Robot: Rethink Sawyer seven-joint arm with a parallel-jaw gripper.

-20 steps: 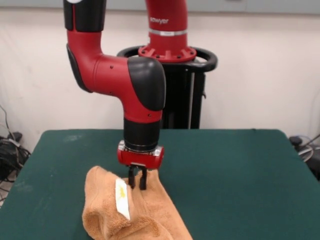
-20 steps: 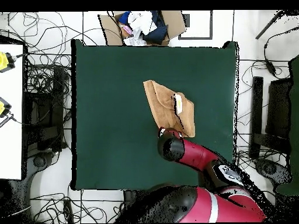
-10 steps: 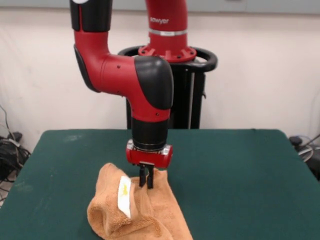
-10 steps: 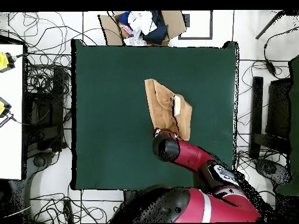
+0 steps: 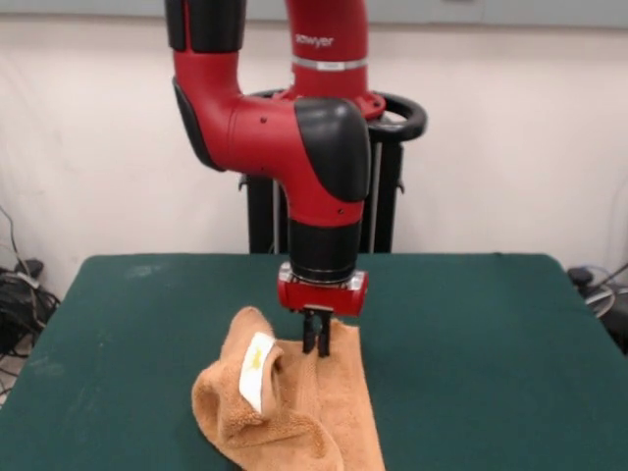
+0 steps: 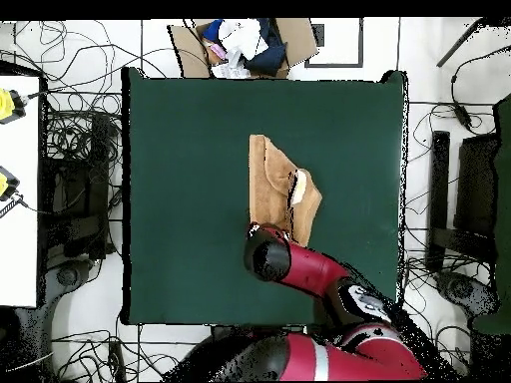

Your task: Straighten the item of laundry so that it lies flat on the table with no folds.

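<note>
The claw (image 5: 317, 343), pinching the towel (image 5: 294, 412), has dragged its far edge sideways along the bench (image 5: 471, 334); the towel, mid-bench, is narrower and remains folded with 1 label (image 5: 256, 371) showing, so not flat.

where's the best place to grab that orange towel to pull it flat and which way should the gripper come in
Probably the far edge of the towel, where the gripper is already pinched, coming straight down from above. That edge lies low on the table as a thin layer, while the side with the white label is bunched into a fold; dragging away from it should draw the fold out.
</note>
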